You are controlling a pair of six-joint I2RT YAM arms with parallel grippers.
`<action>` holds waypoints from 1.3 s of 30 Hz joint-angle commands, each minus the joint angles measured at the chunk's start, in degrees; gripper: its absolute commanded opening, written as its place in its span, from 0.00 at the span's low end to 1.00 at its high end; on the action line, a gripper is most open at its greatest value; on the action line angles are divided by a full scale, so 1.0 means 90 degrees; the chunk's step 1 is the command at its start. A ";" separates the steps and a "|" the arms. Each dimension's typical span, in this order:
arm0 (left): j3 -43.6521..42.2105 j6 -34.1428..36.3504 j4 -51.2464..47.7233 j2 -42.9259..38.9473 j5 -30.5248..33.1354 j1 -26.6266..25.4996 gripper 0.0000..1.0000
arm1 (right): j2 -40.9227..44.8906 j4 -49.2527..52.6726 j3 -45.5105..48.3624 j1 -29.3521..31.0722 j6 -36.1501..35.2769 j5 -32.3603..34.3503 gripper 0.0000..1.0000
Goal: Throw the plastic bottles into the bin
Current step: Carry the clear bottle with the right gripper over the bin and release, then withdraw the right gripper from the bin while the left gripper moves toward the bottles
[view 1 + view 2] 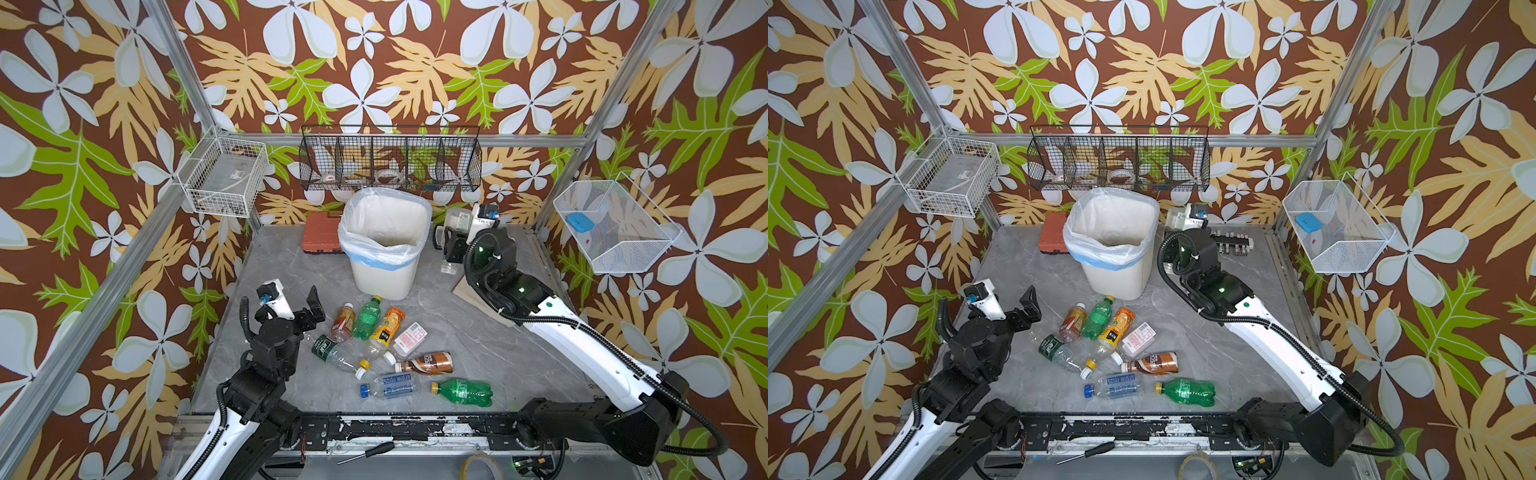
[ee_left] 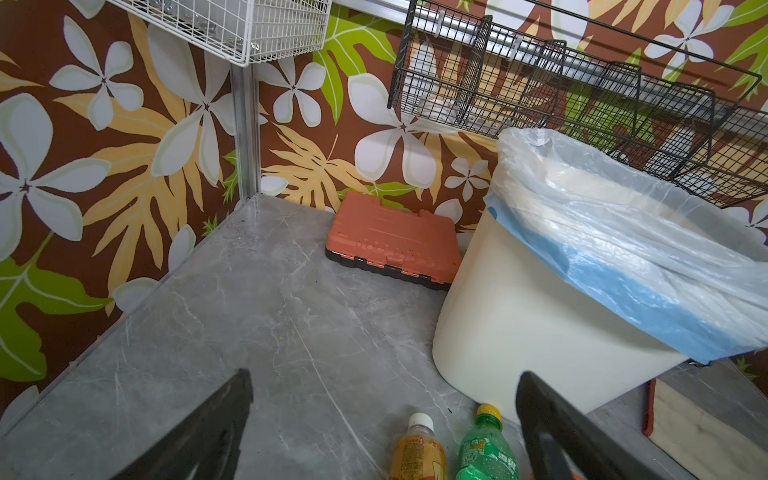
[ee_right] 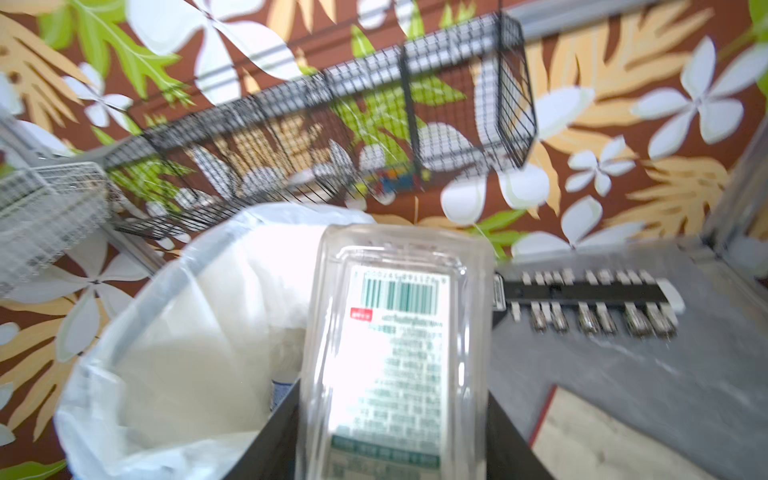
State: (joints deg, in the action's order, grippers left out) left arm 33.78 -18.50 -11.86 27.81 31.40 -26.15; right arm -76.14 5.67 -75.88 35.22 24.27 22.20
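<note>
Clear plastic box, barcode label up, fills the right wrist view. The right gripper grasps it, one black jaw pressed on each flank. In both top views it hangs at the bin's 3 o'clock, just beside the rim and, as far as I can judge, not yet over the mouth.

The bottles lie loose on the table at the bin's 6 o'clock. At their 9 o'clock the left gripper hovers, jaws released wide and holding nothing.

The step in hand looks like the carry to the drop. To do it well, I would move the box toward 9 o'clock until its whole length is over the opening. It should ride above the liner so the loose plastic is not snagged, yet below the wire basket at the bin's 12 o'clock. Only then should the jaws open: a rim-edge release could tip it out.
</note>
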 commanded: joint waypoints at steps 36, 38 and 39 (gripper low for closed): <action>0.0107 -0.0078 -0.0070 0.0237 0.0090 0.0005 1.00 | -0.3984 0.1712 -0.5341 0.0137 -0.2501 -0.1281 0.95; 0.0108 -0.0083 -0.0075 0.0310 0.0089 0.0005 1.00 | -0.3464 0.1401 -0.4663 0.0131 -0.2354 -0.1154 0.97; 0.0118 -0.0093 -0.0070 0.0361 0.0043 0.0005 1.00 | -0.3069 0.1148 -0.4128 0.0137 -0.2269 -0.1124 0.98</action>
State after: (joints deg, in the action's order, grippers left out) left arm 34.24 -19.29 -12.29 30.46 31.44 -26.15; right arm -108.66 21.04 -118.78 36.38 1.50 9.93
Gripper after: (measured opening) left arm 0.999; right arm 0.975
